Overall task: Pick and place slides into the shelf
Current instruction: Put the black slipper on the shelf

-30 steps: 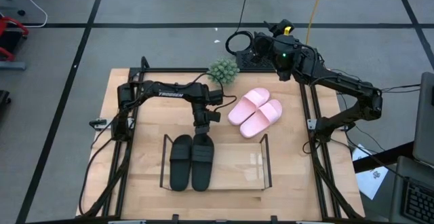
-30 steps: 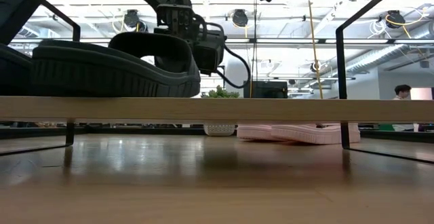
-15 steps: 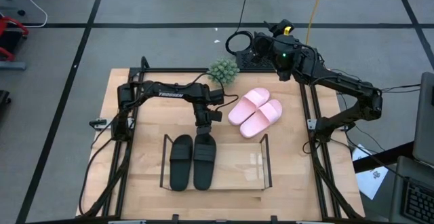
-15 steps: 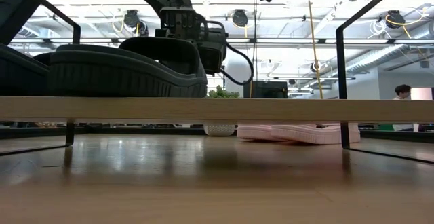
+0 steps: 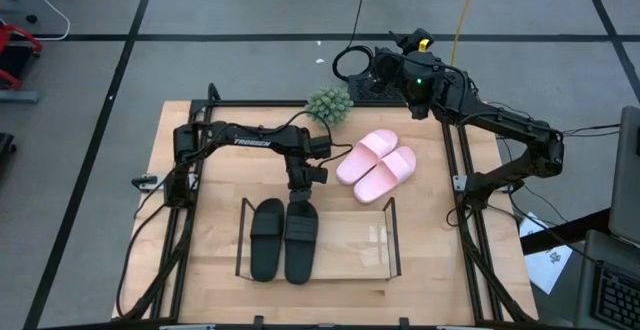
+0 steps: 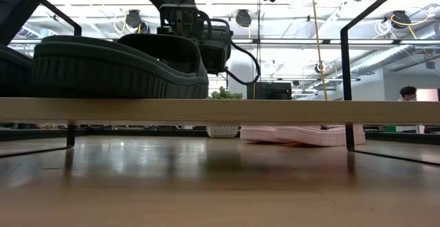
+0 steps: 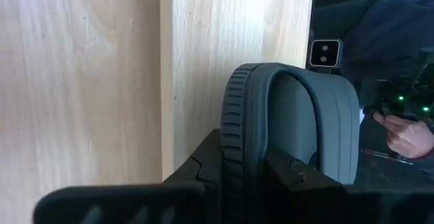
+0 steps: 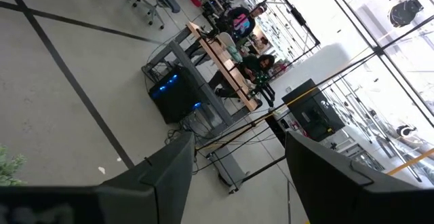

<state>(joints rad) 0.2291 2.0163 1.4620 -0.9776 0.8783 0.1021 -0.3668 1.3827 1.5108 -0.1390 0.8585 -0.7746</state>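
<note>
Two black slides lie side by side in the left half of the wooden shelf: one rests flat on its sole, and the other is to its right. My left gripper is shut on the far end of that right black slide, which also shows in the low view. The pink pair lies on the table beyond the shelf's right half. My right gripper is open and empty, raised past the table's far edge. My left gripper pinches the far end of the right black slide's sole between its two fingers. One finger is on the underside and the other is on the footbed side. It comes at a slant from the table's far side, along the slide. The slide's near part sits on the shelf.
A small green potted plant stands at the table's far edge, between the arms. The shelf's black wire ends rise at its left and right sides. The table's black frame rails run along both sides. The shelf's right half is bare wood.
My left gripper has pushed the right black slide a little toward the table's near edge along the shelf, keeping its hold. The slide now lies level beside the other black slide.
</note>
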